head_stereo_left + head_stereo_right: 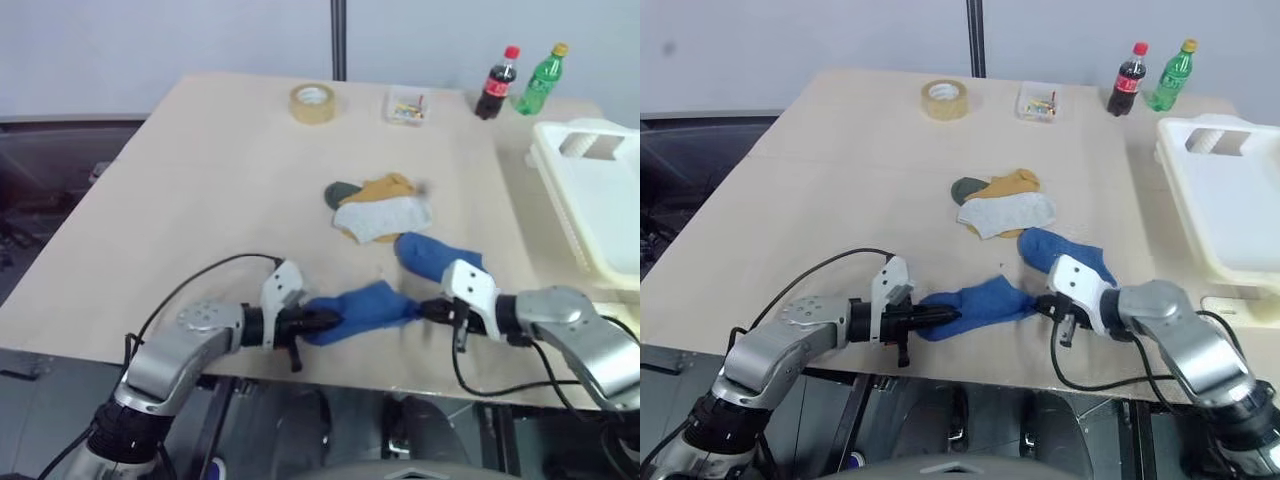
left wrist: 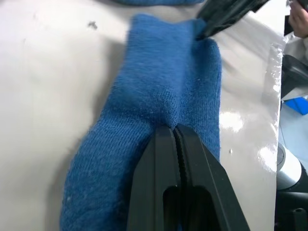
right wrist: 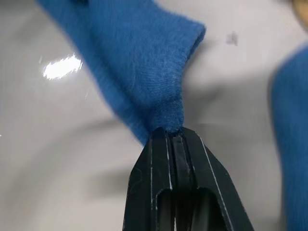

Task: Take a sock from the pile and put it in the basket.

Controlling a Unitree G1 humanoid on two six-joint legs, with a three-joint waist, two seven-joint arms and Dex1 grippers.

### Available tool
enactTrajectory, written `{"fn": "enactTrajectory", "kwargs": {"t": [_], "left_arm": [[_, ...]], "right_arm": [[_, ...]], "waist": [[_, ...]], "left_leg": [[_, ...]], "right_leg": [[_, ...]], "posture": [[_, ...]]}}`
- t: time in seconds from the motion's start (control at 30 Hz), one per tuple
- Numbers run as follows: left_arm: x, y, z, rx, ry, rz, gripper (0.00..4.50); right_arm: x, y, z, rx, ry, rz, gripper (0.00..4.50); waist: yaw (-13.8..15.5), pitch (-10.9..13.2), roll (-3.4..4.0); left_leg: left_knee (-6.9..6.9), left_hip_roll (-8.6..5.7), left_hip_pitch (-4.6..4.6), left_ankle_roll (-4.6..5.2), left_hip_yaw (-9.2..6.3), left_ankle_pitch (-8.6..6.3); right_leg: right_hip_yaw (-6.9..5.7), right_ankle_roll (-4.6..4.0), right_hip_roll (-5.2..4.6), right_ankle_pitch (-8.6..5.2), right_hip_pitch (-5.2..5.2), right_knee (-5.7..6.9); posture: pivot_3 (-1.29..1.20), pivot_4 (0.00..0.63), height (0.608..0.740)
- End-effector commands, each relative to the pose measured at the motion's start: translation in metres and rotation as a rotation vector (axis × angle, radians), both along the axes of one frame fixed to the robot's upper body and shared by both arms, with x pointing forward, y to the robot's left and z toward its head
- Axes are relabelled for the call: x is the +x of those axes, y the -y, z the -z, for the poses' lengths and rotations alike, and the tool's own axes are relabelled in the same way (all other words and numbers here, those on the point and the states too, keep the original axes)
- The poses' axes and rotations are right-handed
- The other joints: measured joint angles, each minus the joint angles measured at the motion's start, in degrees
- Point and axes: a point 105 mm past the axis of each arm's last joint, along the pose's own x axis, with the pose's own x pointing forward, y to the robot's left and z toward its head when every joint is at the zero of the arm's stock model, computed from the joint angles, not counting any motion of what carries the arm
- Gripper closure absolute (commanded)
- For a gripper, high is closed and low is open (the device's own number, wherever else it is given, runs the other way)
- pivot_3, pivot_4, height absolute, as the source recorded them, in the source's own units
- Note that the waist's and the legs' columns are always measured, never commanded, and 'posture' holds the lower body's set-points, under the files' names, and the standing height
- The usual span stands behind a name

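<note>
Table [image 1: 200, 200] of pale wood; sock [image 1: 360, 310] stretched along its near edge, basket [image 1: 600, 200] at far right.
Left gripper [image 1: 325, 320] and right gripper [image 1: 425, 311] each pinch one sock end; pile [image 1: 385, 210] lies mid-table, bare surface to its left.

Left end effector pinching a blue sock on the pale desk

The left end effector [image 2: 174, 132] has its two black fingers [image 2: 156, 163] pressed together, their tips nipping a raised fold of the blue sock [image 2: 163, 82]. The sock stretches straight ahead of the fingertips and spreads beneath them, lying on the desk [image 2: 53, 96]. At the sock's far end, ahead and slightly to one side of the tips, the right end effector [image 2: 204, 29] meets the cloth's edge, dark and blurred.
</note>
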Motion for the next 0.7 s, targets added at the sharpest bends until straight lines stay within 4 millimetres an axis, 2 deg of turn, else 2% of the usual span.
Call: {"fn": "enactTrajectory", "kwargs": {"t": [0.03,0.07,0.1,0.13,0.17,0.23,0.27,0.37,0.47,0.57,0.7], "left_arm": [[0.012,0.008,-0.008,-0.017,0.077,0.006,4.47],[0.013,0.009,-0.012,-0.036,0.081,0.004,4.47],[0.015,0.008,-0.016,-0.047,0.095,0.000,3.89],[0.016,0.007,-0.020,-0.059,0.117,-0.005,3.68],[0.017,0.005,-0.024,-0.068,0.139,-0.007,3.28],[0.018,0.001,-0.034,-0.106,0.168,-0.035,2.28],[0.018,-0.002,-0.038,-0.118,0.172,-0.041,1.92],[0.016,-0.008,-0.044,-0.120,0.189,-0.046,1.92],[0.018,-0.012,-0.048,-0.124,0.203,-0.071,1.92],[0.021,-0.016,-0.047,-0.101,0.218,-0.097,1.92],[0.026,-0.022,-0.047,-0.079,0.241,-0.154,1.92]], "right_arm": [[0.000,0.007,-0.011,0.015,0.050,0.096,4.50],[0.000,0.006,-0.012,0.025,0.051,0.102,4.50],[0.001,0.005,-0.013,0.040,0.062,0.113,3.89],[0.003,0.005,-0.016,0.047,0.087,0.127,3.65],[0.005,0.005,-0.019,0.050,0.112,0.136,3.23],[0.009,0.005,-0.027,0.089,0.139,0.160,2.20],[0.009,0.004,-0.031,0.107,0.141,0.164,2.15],[0.015,0.001,-0.039,0.138,0.158,0.151,2.15],[0.045,-0.011,-0.043,0.170,0.193,0.179,2.15],[0.076,-0.028,-0.031,0.162,0.197,0.231,2.15],[0.098,-0.045,-0.015,0.146,0.172,0.262,2.15]], "waist": [[0.0,0.0,0.02],[-0.1,0.0,-0.01],[-0.2,0.0,-0.04],[-0.3,0.0,-0.04],[-0.3,0.1,-0.04],[-0.1,0.1,-0.04],[-0.1,0.1,-0.04],[-0.2,0.1,-0.04],[-0.5,0.1,-0.08],[-0.5,0.1,-0.10],[0.0,0.1,-0.07]], "left_leg": [[0.00,-0.02,0.00,0.00,0.03,0.00],[0.01,-0.02,0.00,0.00,0.03,0.00],[0.03,-0.02,-0.01,0.00,0.03,0.00],[0.04,0.00,0.00,0.00,0.04,0.00],[0.04,0.00,0.00,0.00,0.05,0.00],[0.02,0.00,-0.01,0.00,0.02,0.00],[0.02,0.00,-0.02,0.00,0.01,0.00],[0.02,0.00,-0.03,0.00,0.01,0.00],[0.03,0.01,0.03,0.00,0.05,0.00],[0.07,0.03,0.03,0.01,0.02,0.01],[0.03,0.03,-0.03,0.00,0.01,0.01]], "right_leg": [[0.03,0.01,-0.01,0.00,-0.01,0.00],[0.04,0.01,-0.01,0.01,0.00,0.00],[0.04,0.02,0.00,0.01,0.00,0.00],[0.05,0.02,0.02,0.01,-0.01,0.00],[0.07,0.01,0.02,0.01,-0.01,0.00],[0.05,0.01,0.04,0.01,-0.02,0.00],[0.04,0.01,0.05,0.01,-0.02,0.00],[0.04,0.02,0.04,0.01,-0.01,-0.02],[0.07,0.02,0.07,0.01,0.00,-0.02],[0.06,0.00,0.12,0.02,0.00,0.02],[0.04,-0.01,0.14,0.02,-0.02,0.03]], "posture": [[0.00,0.150,0.740],[0.00,0.150,0.740],[0.00,0.150,0.740],[0.00,0.150,0.740],[0.00,0.150,0.740],[0.00,0.150,0.740],[0.00,0.150,0.740],[0.00,0.150,0.740],[0.00,0.150,0.740],[0.00,0.150,0.740],[0.00,0.150,0.740]]}}
